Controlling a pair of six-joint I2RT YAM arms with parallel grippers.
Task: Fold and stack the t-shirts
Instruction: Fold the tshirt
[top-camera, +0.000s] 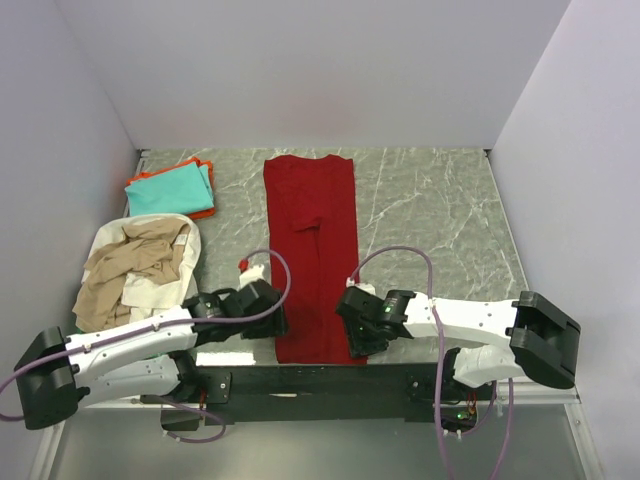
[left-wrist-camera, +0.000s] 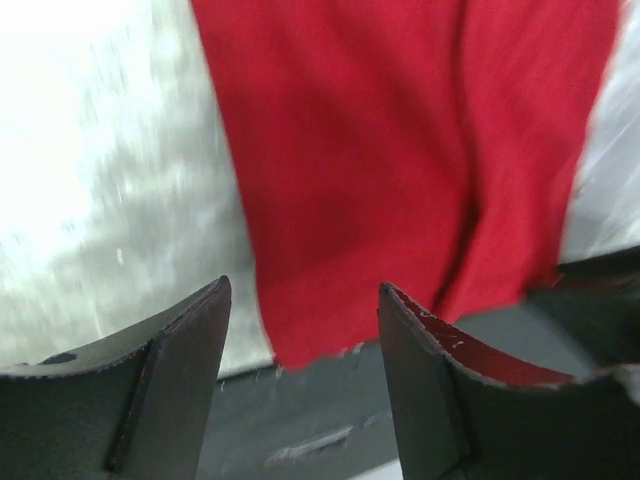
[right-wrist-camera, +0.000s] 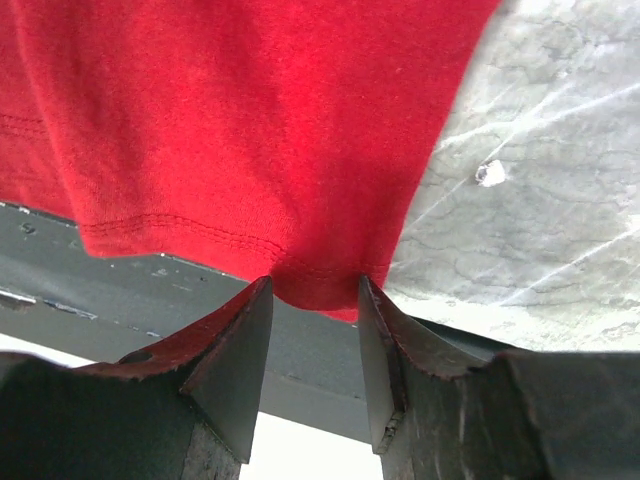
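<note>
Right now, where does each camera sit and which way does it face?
Top external: above and behind the bases, looking down on the table and dark red t-shirt; left arm and right arm show.
Left wrist: on the left arm, facing the shirt's near left corner; its two fingers show, apart.
Right wrist: on the right arm, facing the near right corner; its fingers show.
Shared: all three see the shirt's near hem.

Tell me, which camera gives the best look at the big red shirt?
The top external view: it shows the red shirt end to end, a long folded strip on the table. The left wrist view catches only its near left corner, blurred; the right wrist view only the stitched hem at its near right corner.
</note>
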